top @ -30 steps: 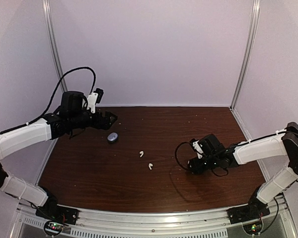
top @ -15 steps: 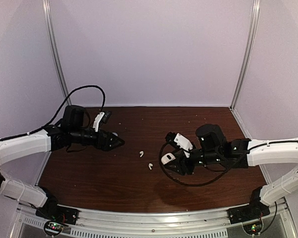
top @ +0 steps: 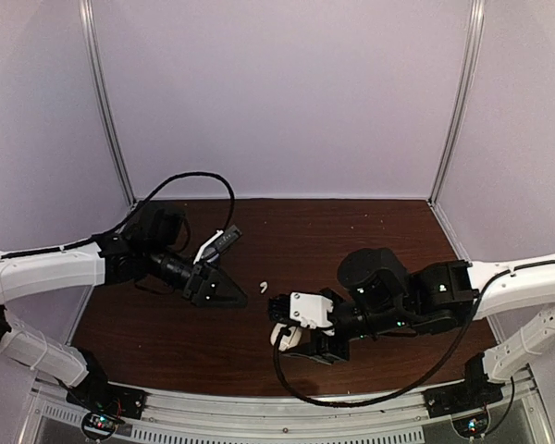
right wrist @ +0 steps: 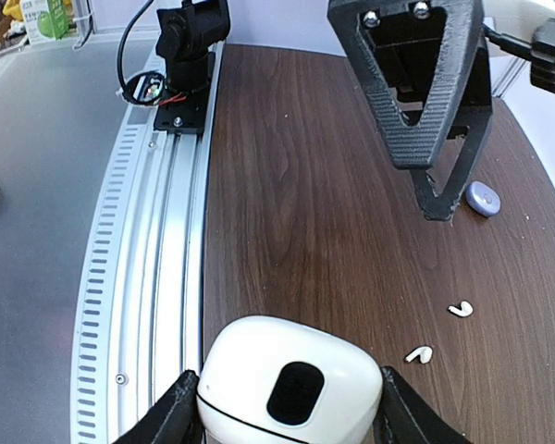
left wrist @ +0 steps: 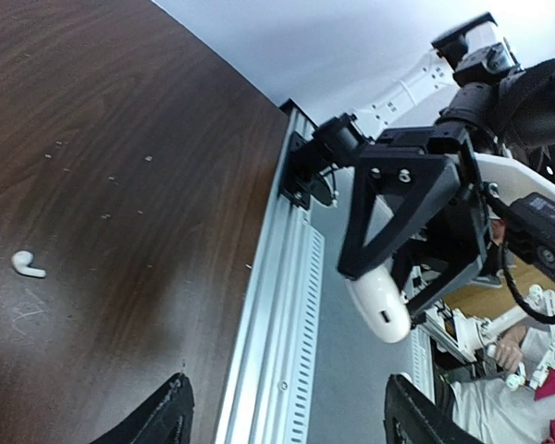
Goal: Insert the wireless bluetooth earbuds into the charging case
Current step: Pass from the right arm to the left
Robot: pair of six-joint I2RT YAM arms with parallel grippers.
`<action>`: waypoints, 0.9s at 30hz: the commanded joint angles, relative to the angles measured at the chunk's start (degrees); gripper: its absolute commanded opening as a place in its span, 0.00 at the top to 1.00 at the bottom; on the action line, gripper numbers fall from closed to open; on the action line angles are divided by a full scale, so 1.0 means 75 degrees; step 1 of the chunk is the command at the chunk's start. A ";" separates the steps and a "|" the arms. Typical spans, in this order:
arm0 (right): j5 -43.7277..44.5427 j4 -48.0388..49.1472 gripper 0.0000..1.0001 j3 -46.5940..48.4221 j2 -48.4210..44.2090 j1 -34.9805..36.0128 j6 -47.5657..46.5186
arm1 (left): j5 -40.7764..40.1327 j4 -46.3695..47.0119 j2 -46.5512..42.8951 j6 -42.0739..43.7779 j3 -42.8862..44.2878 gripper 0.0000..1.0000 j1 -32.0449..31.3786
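My right gripper [right wrist: 287, 398] is shut on the white charging case [right wrist: 291, 370] and holds it closed above the table's front edge. In the top view the case [top: 277, 335] sits at my right gripper [top: 291, 340]. Two white stemmed earbuds [right wrist: 460, 309] [right wrist: 418, 353] lie on the dark wood. The top view shows one earbud [top: 263, 286]; the other is hidden. My left gripper [top: 229, 296] is open and empty, just left of that earbud. The left wrist view shows one earbud [left wrist: 25, 265] and the held case [left wrist: 381, 303]. A rounded bluish-purple piece [right wrist: 482, 197] lies behind the left gripper's fingertip [right wrist: 435, 208].
The aluminium rail [right wrist: 157, 240] runs along the table's near edge, with the left arm's base [right wrist: 190, 55] bolted on it. White walls and metal posts [top: 106, 102] enclose the back and sides. The right arm's black cable [top: 351, 396] loops low over the front of the table.
Both arms have swung in toward the table's middle. The left gripper came down from the back left, past the purple piece. The right gripper moved left and forward with the case.
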 commanded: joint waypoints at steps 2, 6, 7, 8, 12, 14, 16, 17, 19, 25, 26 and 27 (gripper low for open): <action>0.0982 -0.0936 0.53 0.0387 0.0411 0.0531 -0.0490 | 0.0999 0.0067 0.0364 0.0049 0.0490 0.28 -0.0685; 0.1211 -0.1032 0.55 0.0549 0.0601 0.0775 -0.0558 | 0.0978 0.0070 0.0746 -0.0001 0.0682 0.28 -0.1054; 0.1289 -0.1046 0.55 0.0592 0.0636 0.0811 -0.0571 | 0.0967 0.0075 0.0893 0.0007 0.0727 0.28 -0.1198; 0.1399 -0.1052 0.55 0.0633 0.0658 0.0846 -0.0587 | 0.0941 0.0069 0.1001 0.0019 0.0775 0.28 -0.1315; 0.1619 -0.1059 0.55 0.0741 0.0644 0.0992 -0.0644 | 0.0762 0.0026 0.1387 0.0060 0.0989 0.30 -0.1646; 0.1716 -0.1093 0.55 0.0818 0.0632 0.1057 -0.0659 | 0.0555 -0.0273 0.1580 0.0226 0.1241 0.31 -0.1763; 0.1733 -0.1142 0.55 0.0903 0.0659 0.1117 -0.0712 | 0.0524 -0.0413 0.1749 0.0314 0.1408 0.33 -0.1842; 0.1744 -0.1165 0.55 0.0938 0.0680 0.1135 -0.0734 | 0.0550 -0.0424 0.1821 0.0332 0.1464 0.35 -0.1879; 0.1802 -0.1210 0.56 0.0980 0.0750 0.1178 -0.0772 | 0.0593 -0.0458 0.1938 0.0383 0.1565 0.38 -0.1971; 0.2018 -0.1282 0.56 0.1032 0.0907 0.1221 -0.0817 | 0.0604 -0.0969 0.2308 0.0736 0.1849 0.47 -0.2174; 0.2032 -0.1293 0.56 0.1041 0.0921 0.1231 -0.0819 | 0.0623 -0.0971 0.2340 0.0743 0.1844 0.48 -0.2183; 0.2060 -0.1297 0.56 0.1049 0.0934 0.1232 -0.0808 | 0.0646 -0.0965 0.2363 0.0744 0.1835 0.49 -0.2194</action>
